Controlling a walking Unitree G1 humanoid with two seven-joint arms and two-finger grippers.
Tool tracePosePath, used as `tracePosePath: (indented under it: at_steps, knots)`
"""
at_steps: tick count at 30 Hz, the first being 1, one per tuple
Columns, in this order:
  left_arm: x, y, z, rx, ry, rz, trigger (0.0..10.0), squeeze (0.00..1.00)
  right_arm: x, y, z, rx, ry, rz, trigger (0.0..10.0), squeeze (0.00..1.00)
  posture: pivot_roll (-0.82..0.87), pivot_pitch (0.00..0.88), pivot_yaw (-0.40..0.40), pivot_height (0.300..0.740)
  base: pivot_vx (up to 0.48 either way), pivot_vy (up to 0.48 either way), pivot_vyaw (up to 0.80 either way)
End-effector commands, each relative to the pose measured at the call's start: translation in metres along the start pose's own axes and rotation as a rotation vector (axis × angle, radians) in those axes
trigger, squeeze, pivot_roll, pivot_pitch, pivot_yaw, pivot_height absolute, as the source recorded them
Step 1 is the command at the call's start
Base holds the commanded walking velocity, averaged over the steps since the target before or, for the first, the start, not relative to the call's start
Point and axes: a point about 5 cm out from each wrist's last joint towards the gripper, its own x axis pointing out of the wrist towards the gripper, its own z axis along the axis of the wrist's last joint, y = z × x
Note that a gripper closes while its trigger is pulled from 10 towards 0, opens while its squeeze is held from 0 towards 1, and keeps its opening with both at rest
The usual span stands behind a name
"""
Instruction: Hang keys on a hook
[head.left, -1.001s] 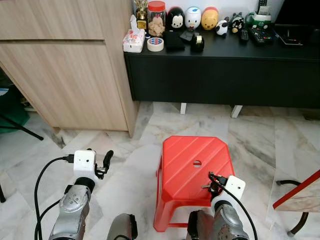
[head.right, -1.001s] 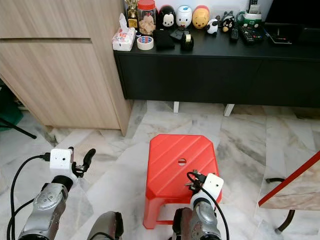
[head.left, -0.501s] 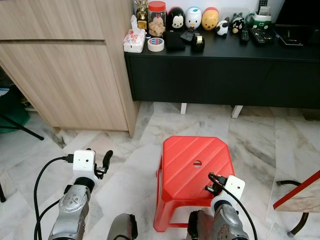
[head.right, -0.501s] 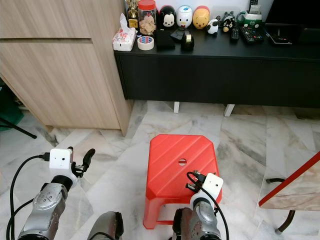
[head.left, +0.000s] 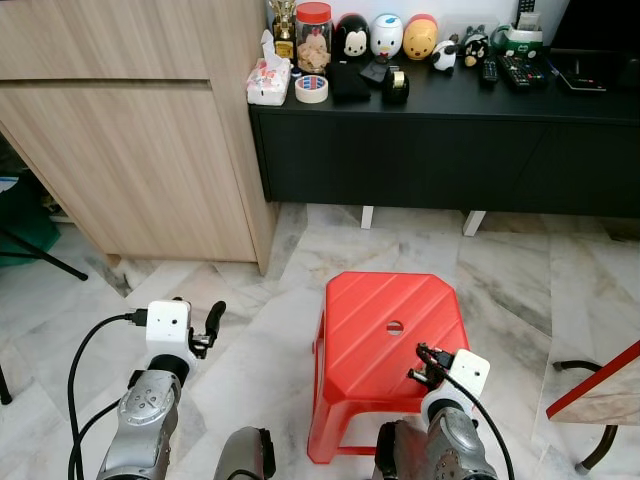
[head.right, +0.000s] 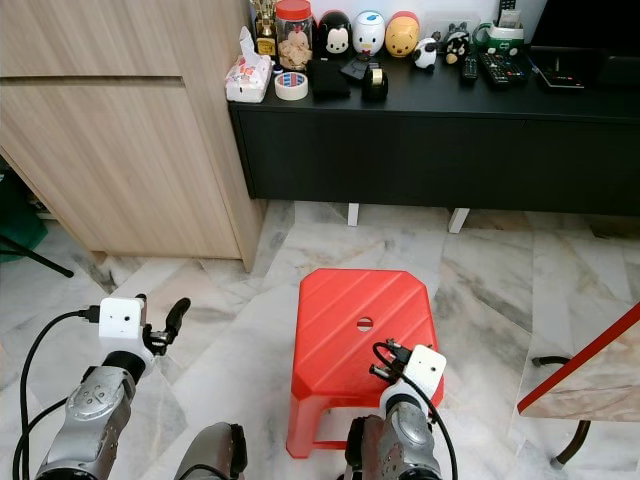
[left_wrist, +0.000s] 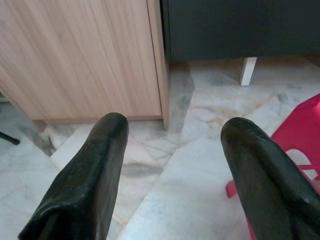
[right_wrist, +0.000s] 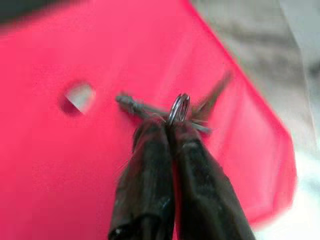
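Marble floor (head.left: 250, 330) carries a red stool (head.left: 390, 335); above it the right hand (right_wrist: 172, 127) pinches the keys (right_wrist: 177, 110) by their ring, blades splayed sideways. Left hand (left_wrist: 172, 145) gapes, unladen.

Stool (head.left: 385, 325): red, diagonally ribbed. Floor (head.left: 520, 280): white marble, grey-veined. Cabinet (head.left: 140, 150): pale wood grain. Tabletop (head.left: 470, 95): black. Keys (right_wrist: 179, 109): silver. Claw fingers (left_wrist: 90, 175): black.
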Motion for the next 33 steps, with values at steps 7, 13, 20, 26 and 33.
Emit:
tracePosePath:
  at_steps: [7,13,20,26,33]
  knots:
    - [-0.003,0.000,-0.019,-0.010,0.067,0.024,10.0,0.00,-0.004,0.007,0.022,-0.065,-0.193,0.079,10.0,0.00,0.09,0.067,-0.033,0.607,0.000,0.000,0.00]
    - [-0.022,0.013,-0.058,-0.018,0.231,0.081,10.0,0.00,-0.010,0.010,0.035,-0.118,-0.306,0.127,10.0,0.00,0.08,0.035,-0.041,0.607,0.000,0.000,0.00]
    - [-0.060,0.028,-0.105,-0.004,0.456,0.151,10.0,0.00,-0.014,0.009,0.048,-0.137,-0.376,0.144,10.0,0.00,0.07,0.000,-0.054,0.607,0.000,0.000,0.00]
    - [-0.088,0.035,-0.130,0.006,0.598,0.193,10.0,0.00,-0.016,0.008,0.061,-0.165,-0.429,0.166,10.0,0.00,0.08,0.000,-0.071,0.612,0.000,0.000,0.00]
    - [-0.103,0.029,-0.144,-0.008,0.675,0.209,10.0,0.00,-0.014,0.008,0.064,-0.173,-0.414,0.162,10.0,0.00,0.07,0.000,-0.087,0.662,0.000,0.000,0.00]
